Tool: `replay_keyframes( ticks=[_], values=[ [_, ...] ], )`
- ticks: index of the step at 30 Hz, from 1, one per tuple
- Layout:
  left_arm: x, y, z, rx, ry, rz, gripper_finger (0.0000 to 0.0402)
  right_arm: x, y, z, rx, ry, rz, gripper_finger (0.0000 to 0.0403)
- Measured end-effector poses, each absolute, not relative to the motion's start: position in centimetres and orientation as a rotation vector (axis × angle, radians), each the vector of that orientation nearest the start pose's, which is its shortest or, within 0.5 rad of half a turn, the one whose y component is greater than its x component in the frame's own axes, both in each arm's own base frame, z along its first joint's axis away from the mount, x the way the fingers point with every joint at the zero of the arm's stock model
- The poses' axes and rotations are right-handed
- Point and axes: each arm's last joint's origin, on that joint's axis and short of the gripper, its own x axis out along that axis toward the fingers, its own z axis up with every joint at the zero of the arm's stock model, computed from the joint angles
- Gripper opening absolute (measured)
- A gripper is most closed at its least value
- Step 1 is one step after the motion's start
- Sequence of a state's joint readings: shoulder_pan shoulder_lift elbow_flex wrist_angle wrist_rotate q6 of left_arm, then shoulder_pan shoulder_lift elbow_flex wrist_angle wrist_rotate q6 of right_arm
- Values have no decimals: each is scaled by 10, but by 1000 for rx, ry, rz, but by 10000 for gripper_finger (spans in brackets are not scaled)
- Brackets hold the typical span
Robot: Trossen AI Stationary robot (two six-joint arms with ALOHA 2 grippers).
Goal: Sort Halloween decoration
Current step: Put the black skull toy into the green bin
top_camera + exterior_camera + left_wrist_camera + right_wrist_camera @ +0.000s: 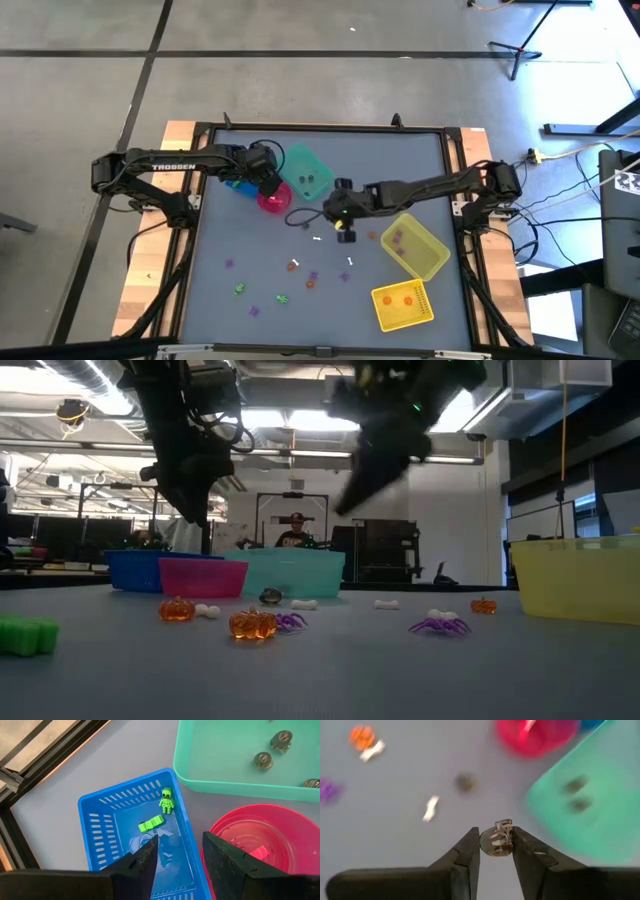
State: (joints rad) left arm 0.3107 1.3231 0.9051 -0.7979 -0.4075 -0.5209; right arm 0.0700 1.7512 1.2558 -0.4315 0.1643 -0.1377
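Counter edges: the grey counter (250,245) is framed by a dark rail on all sides, with wooden strips outside it at 9 and 3 o'clock.
Bins: blue bin (125,827), pink bin (260,840) and teal bin (305,172) crowd together toward 11 o'clock of the counter; two yellow bins (415,245) sit at 4 to 5 o'clock, one tilted, one near the front rail.
Open room: the widest bare stretch lies at 1 to 2 o'clock; the centre front is dotted with loose pieces.
Right gripper (495,845): above the counter centre, raised off the surface, its fingers closed on a small dark grey skull-like trinket (496,840).
Left gripper (180,852): hangs over the meeting edges of the blue and pink bins, fingers parted and holding nothing.
Halloween decoration (252,624): tiny orange pumpkins, purple spiders, white bones and green pieces lie scattered from the centre toward 6 o'clock.
Sorted pieces: a green skeleton (167,800) and a green strip lie in the blue bin; dark grey pieces lie in the teal bin; orange ones in the front yellow bin.
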Motion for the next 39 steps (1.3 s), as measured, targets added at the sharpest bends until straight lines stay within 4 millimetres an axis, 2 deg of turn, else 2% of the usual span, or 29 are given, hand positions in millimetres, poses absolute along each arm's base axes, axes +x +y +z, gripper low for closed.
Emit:
replay_keyframes(
  ticks=[4,8,13,17,24,28,31,39],
  values=[
    [221,83,226,-374,1043,930,139,381,16,240,-372,802,-77,99],
    [222,83,226,-374,1042,930,139,387,-2,246,-411,729,-115,99],
    [221,83,226,-374,1042,930,139,386,-32,247,-384,736,-175,99],
    [222,83,227,-375,1037,929,139,385,-50,246,-332,729,-133,99],
    [222,83,227,-375,1036,929,139,385,-71,240,-289,727,-96,99],
    [222,83,227,-376,1034,928,139,385,-76,240,-286,714,-93,102],
    [222,83,227,-376,1034,928,139,385,-76,238,-287,722,-93,122],
    [222,83,227,-376,1034,928,139,388,-76,237,-287,709,-112,226]
  ],
)
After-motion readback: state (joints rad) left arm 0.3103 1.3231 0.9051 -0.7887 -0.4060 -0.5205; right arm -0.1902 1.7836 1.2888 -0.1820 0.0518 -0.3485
